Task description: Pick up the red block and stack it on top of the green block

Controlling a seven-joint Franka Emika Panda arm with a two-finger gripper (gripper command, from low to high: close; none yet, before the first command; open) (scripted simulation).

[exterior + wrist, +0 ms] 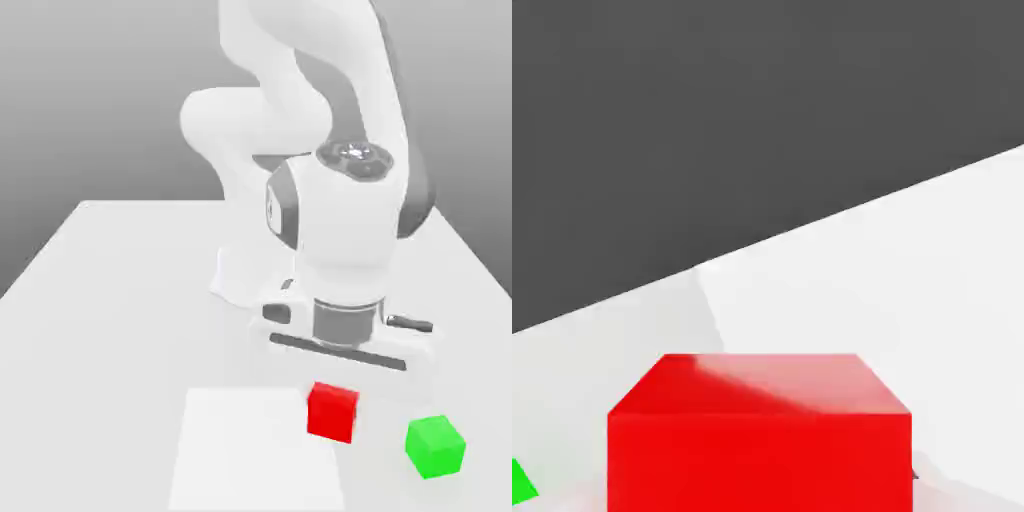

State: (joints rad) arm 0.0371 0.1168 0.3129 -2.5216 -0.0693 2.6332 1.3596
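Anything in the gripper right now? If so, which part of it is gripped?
Can't be told for certain. The red block is right under the hand, but no finger contact can be made out.

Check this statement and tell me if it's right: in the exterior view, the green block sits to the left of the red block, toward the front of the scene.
Not right: the side is wrong. The exterior view shows the green block on that view's right of the red block. It does sit toward the front of the scene.
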